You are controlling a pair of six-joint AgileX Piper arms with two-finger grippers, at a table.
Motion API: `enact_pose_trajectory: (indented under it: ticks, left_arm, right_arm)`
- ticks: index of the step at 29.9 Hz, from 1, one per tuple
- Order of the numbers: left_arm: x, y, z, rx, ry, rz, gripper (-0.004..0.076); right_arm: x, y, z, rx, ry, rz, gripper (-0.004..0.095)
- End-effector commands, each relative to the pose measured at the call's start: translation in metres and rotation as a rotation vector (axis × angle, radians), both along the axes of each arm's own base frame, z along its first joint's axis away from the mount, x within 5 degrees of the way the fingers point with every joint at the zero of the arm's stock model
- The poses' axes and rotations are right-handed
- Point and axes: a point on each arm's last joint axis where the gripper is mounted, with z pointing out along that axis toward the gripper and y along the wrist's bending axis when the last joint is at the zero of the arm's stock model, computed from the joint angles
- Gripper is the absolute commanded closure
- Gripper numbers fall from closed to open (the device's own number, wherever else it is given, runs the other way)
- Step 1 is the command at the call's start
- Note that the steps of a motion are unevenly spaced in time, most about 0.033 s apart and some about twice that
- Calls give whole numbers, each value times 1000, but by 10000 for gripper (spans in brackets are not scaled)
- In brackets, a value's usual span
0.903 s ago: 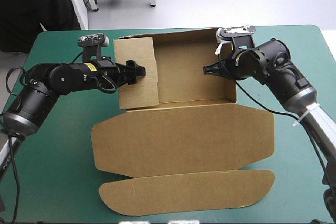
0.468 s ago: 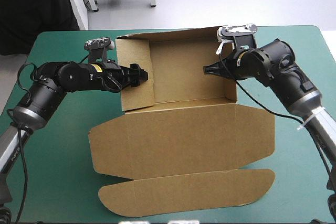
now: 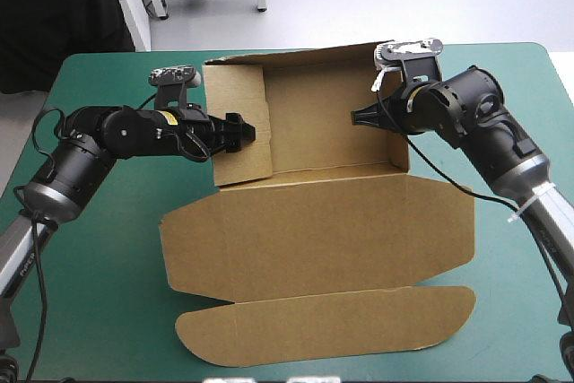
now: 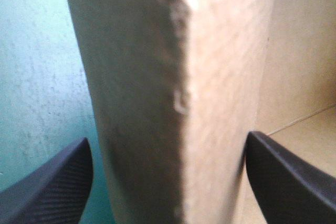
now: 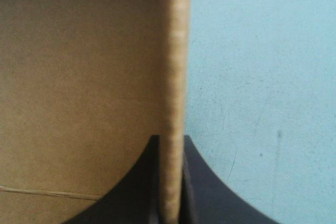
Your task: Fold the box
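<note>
Now both arms reach inward over the table, forearms high and pincers tilted down. Left arm comes in from the table's left edge, with the left pincer at the raised left wall of the box. Its black fingers are wide apart and straddle that thick wall, one outside over the teal-green cover, one on the tray side. Right arm bends in from the right. The right pincer is nearly closed, pinching the edge of the right wall. Box sits mid-table toward the far edge, walls up. Lid lies flat toward the near edge, end flap flat beyond it.
</note>
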Motion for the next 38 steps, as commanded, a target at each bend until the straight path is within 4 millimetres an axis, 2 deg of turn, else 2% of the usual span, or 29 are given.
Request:
enact_pose_trajectory:
  ticks: [1,9,19,21,24,25,26,32,38]
  left_arm:
    - [-10,-5,23,-8,-113,19,162]
    - [-22,-29,24,97,-206,75,168]
    - [-20,-31,29,63,-247,84,323]
    - [-20,-32,30,53,-255,84,388]
    - [-20,-32,31,48,-262,84,591]
    - [-20,-32,31,45,-262,86,682]
    - [-19,-32,32,40,-262,88,729]
    - [-19,-33,34,9,-269,101,734]
    - [-11,-33,28,83,-264,106,734]
  right_arm:
    - [-9,-6,27,53,-134,0,924]
    - [-9,-6,27,51,-131,-1,924]
    - [-15,7,28,29,-145,29,924]
    - [-16,7,27,27,-141,28,924]
    - [-16,7,26,22,-128,23,924]
    - [-16,6,26,20,-124,22,924]
    - [-17,6,26,20,-123,22,924]
    - [-18,6,24,19,-99,19,924]
    - [-20,4,16,-25,-10,5,927]
